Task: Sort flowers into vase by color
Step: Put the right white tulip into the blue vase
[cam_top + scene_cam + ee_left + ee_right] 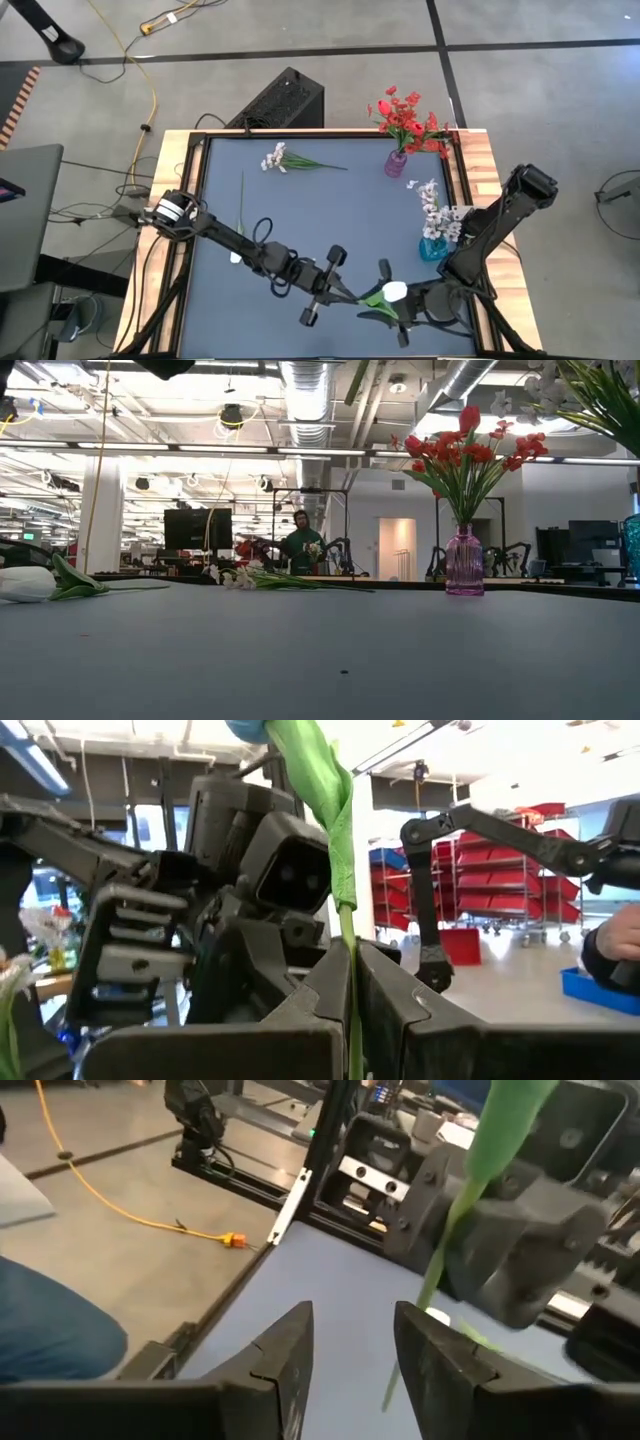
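Observation:
My left gripper (335,287) is shut on the green stem of a white tulip (395,291) near the table's near edge. The tulip's head lies over my right gripper (405,303), which faces the left one. In the right wrist view the right gripper (352,1342) is open, and the stem (440,1270) slants past close to one finger; I cannot tell whether they touch. A second white tulip (237,257) and a white spray (285,158) lie flat on the table. Red flowers stand in a purple vase (396,164), and white sprays stand in a blue vase (433,246). My left gripper pinches the white tulip's green stem (350,982) between its two fingers, below the leaf. The fingers lie across the stem and come roughly level from the table's left side. Leaf and head stick out beyond the fingers toward my right gripper, seemingly off the table.
The two vases (464,560) stand along the table's right side, the purple one at the far corner. The loose tulip (25,582) and spray (262,576) lie on the left and far parts. A wooden rim (480,160) frames the table. A person (300,540) stands far behind.

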Tool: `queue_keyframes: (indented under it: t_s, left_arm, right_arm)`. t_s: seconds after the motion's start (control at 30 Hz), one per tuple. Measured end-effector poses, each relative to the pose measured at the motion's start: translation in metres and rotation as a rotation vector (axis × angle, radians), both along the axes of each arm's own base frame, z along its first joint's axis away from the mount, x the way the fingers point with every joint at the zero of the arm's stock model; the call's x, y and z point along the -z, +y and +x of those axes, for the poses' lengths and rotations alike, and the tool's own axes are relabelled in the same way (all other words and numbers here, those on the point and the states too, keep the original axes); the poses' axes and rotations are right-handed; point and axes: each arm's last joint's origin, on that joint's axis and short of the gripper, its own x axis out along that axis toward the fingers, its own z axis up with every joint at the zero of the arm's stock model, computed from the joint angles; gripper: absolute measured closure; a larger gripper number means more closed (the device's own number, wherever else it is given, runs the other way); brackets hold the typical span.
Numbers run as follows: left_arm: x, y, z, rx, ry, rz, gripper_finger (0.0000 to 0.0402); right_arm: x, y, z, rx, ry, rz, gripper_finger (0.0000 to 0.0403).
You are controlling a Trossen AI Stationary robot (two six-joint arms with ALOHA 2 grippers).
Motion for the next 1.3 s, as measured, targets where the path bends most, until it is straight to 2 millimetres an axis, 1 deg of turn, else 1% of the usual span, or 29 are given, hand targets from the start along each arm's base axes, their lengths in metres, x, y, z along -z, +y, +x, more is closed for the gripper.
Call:
queue_keyframes:
  t_s: [0.37,0.63,0.7,0.8,0.93,1.03,1.17,1.3]
  left_arm:
    - [0.001,0.003,0.001,-0.035,0.006,0.007,0.0401]
    - [0.001,0.008,0.004,-0.112,0.018,0.006,0.0401]
    - [0.001,0.008,0.004,-0.134,0.016,0.014,0.0401]
    - [0.001,0.009,0.005,-0.146,0.013,0.021,0.0401]
    - [0.002,0.009,0.005,-0.147,0.019,0.025,0.0401]
    - [0.003,0.009,0.005,-0.137,0.028,0.047,0.0401]
    - [0.005,0.009,0.006,-0.135,0.046,0.068,0.0394]
    - [0.007,0.008,0.006,-0.129,0.067,0.079,0.0372]
  right_arm:
    - [0.000,-0.017,0.015,0.061,-0.003,-0.009,0.0237]
    - [-0.001,-0.017,0.015,0.067,-0.014,0.001,0.0243]
    - [-0.001,-0.017,0.015,0.082,-0.016,-0.002,0.0253]
    - [-0.002,-0.019,0.015,0.124,-0.024,-0.009,0.0282]
    - [-0.002,-0.019,0.015,0.153,-0.030,-0.014,0.0332]
    - [-0.002,-0.017,0.013,0.166,-0.028,0.028,0.0373]
    - [-0.005,-0.011,0.003,0.171,-0.024,0.085,0.0377]
    - [-0.011,-0.001,-0.019,0.196,-0.020,0.150,0.0372]
